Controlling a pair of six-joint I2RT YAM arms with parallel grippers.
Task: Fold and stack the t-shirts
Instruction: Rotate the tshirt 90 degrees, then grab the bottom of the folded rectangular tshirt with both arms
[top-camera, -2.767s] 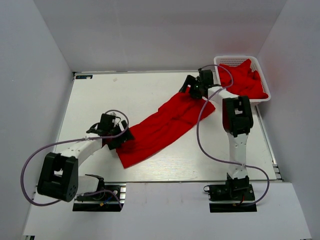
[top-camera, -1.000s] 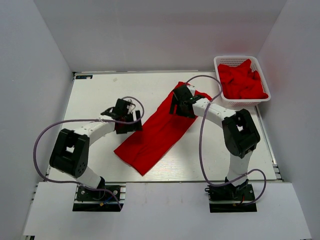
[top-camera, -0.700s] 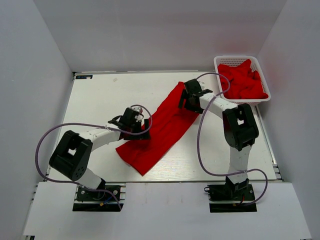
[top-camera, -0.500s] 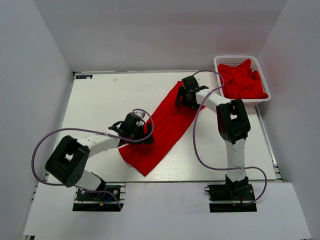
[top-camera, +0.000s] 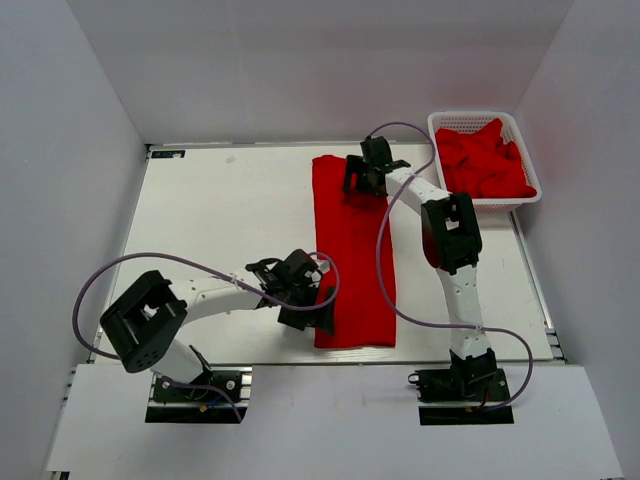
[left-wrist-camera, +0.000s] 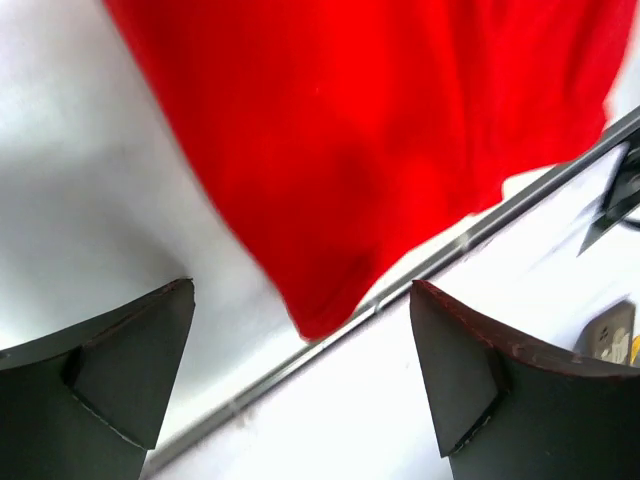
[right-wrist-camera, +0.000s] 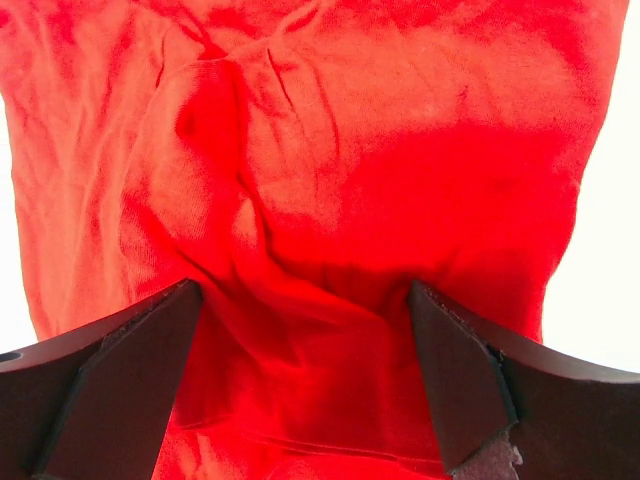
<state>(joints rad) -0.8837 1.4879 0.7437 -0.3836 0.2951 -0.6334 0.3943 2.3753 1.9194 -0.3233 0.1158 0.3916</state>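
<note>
One red t-shirt lies flattened as a long strip running from the far side of the table to its near edge. My left gripper hovers open beside the strip's near left corner. In the left wrist view that corner sits between and ahead of my spread fingers, not touched. My right gripper is open over the strip's far end. In the right wrist view its dark fingers stand wide apart above wrinkled red cloth. More red t-shirts are heaped in the basket.
The white lattice basket stands at the table's far right corner. A metal strip marks the table's near edge just beyond the shirt corner. White walls close in the white table on three sides.
The shirt has swung from a diagonal to a straight strip. My left gripper moved right and toward the near edge; my right gripper stayed roughly in place.
</note>
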